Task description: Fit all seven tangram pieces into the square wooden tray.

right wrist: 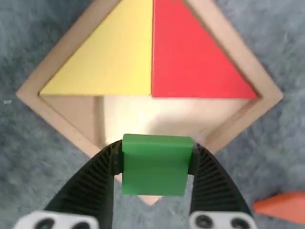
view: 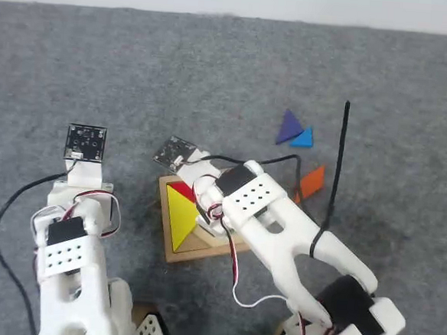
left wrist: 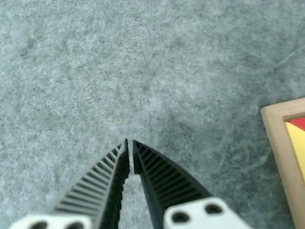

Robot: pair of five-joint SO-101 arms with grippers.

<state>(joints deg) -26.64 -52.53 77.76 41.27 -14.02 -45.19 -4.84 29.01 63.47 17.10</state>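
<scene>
The square wooden tray [view: 173, 251] [right wrist: 33, 98] lies between the arms, with a yellow triangle [view: 179, 214] [right wrist: 110, 62] and a red triangle [view: 181, 188] [right wrist: 190, 59] fitted in one half. My right gripper [right wrist: 155, 164] hangs over the tray's bare half, shut on a green square piece [right wrist: 155, 164]. Purple [view: 289, 126], blue [view: 303, 137] and orange [view: 311, 181] [right wrist: 281, 206] pieces lie on the carpet beyond the tray. My left gripper [left wrist: 129, 148] is shut with nothing in it over bare carpet, beside the tray's edge [left wrist: 281, 148].
Grey carpet [view: 138, 69] covers the table. A black cable [view: 337, 168] runs upright on the right, near the orange piece. The right arm's white body [view: 280, 233] covers part of the tray in the high view.
</scene>
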